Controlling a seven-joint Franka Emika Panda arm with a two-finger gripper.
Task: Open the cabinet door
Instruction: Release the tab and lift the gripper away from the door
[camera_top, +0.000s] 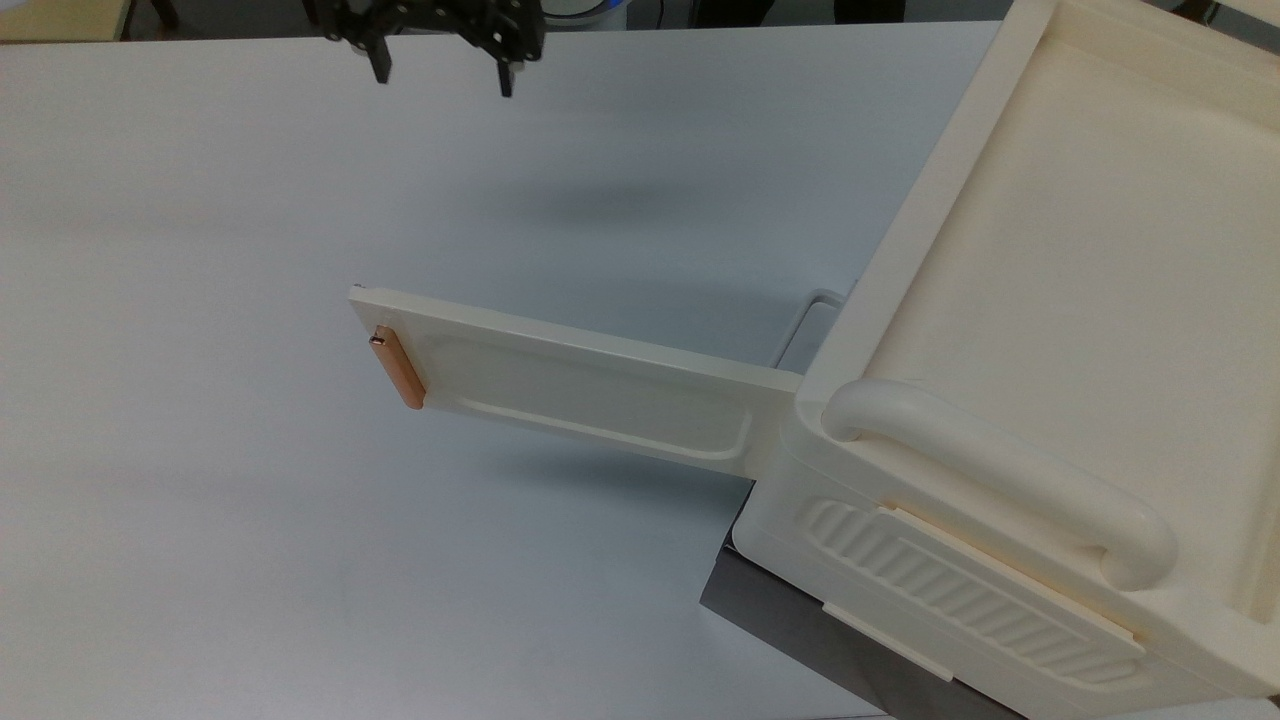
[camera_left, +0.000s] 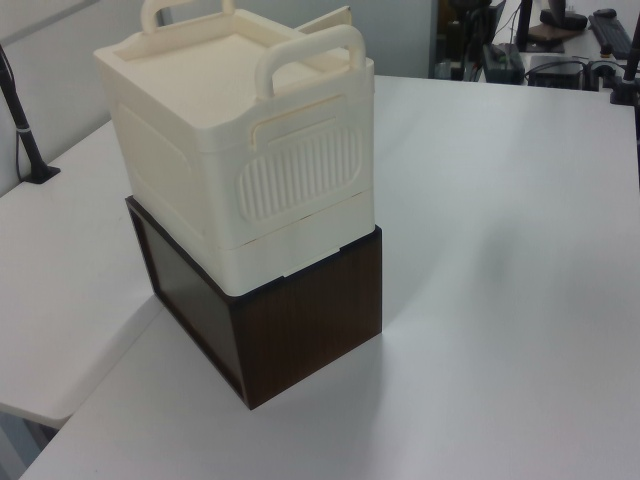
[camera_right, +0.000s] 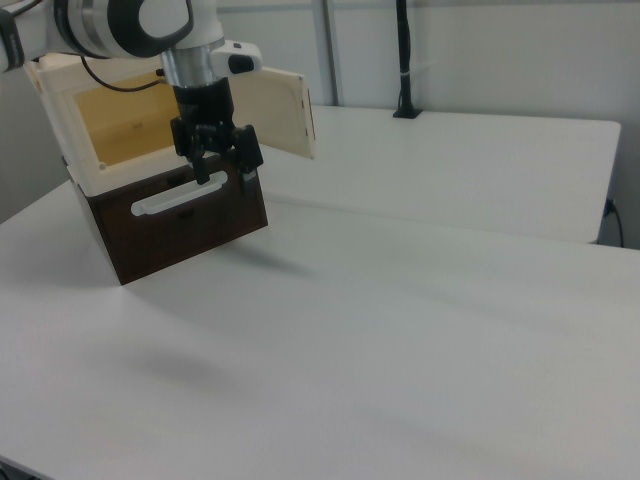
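The long flat cream plastic cabinet door (camera_top: 580, 395), with its recessed rectangular inset and small copper-coloured bar handle (camera_top: 397, 367) at the free end, is seen swung wide, jutting out from the near-left corner of the large cream plastic box-like cabinet (camera_top: 1050, 330) toward the top view's left. Only its hinged end is attached; the free end with the handle hangs out over the white tabletop (camera_top: 250, 500). In the right view the door (camera_right: 275, 110) is seen standing out to the right of the yellowish, exposed interior (camera_right: 130, 125), so the opening is judged to be essentially accomplished.

The cabinet is carried on a dark brown wooden box (camera_left: 300, 320), which raises it off the tabletop, probably so the door can swing freely.

The black two-finger claw (camera_top: 440, 75) is found well apart from the handle, at the far edge of the top view, its fingers spread and nothing held between them. In the right view the claw (camera_right: 220, 165) hangs in front of the brown box, pointing downward.
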